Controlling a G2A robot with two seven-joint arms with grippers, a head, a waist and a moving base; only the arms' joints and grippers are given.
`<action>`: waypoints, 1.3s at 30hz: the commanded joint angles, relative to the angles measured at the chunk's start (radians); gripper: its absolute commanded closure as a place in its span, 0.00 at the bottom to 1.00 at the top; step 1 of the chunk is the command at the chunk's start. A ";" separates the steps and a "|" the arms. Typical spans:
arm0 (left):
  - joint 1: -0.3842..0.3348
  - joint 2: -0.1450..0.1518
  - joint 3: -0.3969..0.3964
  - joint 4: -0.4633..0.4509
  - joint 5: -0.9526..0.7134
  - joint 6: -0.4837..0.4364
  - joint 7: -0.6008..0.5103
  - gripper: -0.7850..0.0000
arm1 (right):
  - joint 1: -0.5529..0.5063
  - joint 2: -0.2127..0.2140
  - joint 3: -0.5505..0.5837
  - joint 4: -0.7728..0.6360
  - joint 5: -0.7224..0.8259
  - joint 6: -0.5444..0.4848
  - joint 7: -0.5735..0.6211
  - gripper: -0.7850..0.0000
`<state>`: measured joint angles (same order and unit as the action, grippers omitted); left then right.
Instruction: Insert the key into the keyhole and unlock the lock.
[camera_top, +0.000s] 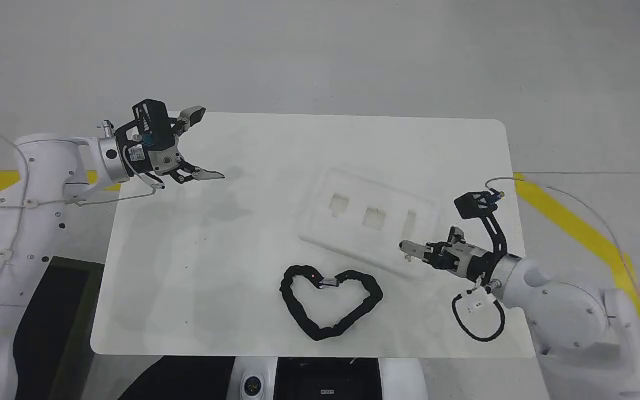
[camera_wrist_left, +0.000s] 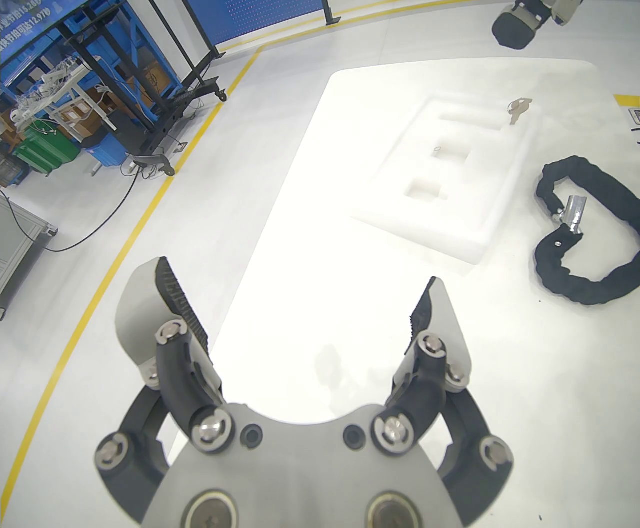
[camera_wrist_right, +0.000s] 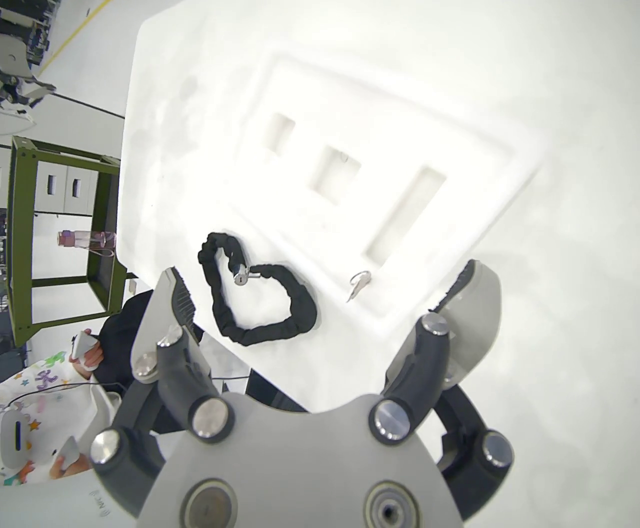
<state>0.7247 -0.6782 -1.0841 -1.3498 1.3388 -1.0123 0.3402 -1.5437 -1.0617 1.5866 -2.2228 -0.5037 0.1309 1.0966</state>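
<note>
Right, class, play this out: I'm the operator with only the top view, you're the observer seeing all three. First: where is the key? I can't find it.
Observer: The key lies on the foam tray, just past one end of its longest slot.
Operator: Is the right gripper holding anything?
Observer: No, it is wide open and empty.
Operator: And the keyhole?
Observer: It faces the right wrist camera, on the silver lock cylinder joining the ends of the chain.
</note>
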 joint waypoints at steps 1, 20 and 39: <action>0.000 0.000 0.000 0.000 0.000 0.000 0.000 0.00 | 0.012 0.000 -0.029 0.005 -0.004 0.038 0.020 0.00; 0.000 0.000 0.000 0.000 0.000 0.000 0.000 0.00 | 0.137 0.001 -0.220 0.079 -0.130 0.210 0.102 0.00; 0.000 0.000 0.000 0.000 0.000 0.000 0.000 0.00 | 0.187 0.004 -0.275 0.146 -0.169 0.250 0.130 0.53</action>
<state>0.7247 -0.6783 -1.0841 -1.3498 1.3388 -1.0123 0.3402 -1.3574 -1.0579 1.3115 -2.0784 -0.6689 0.3785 1.2241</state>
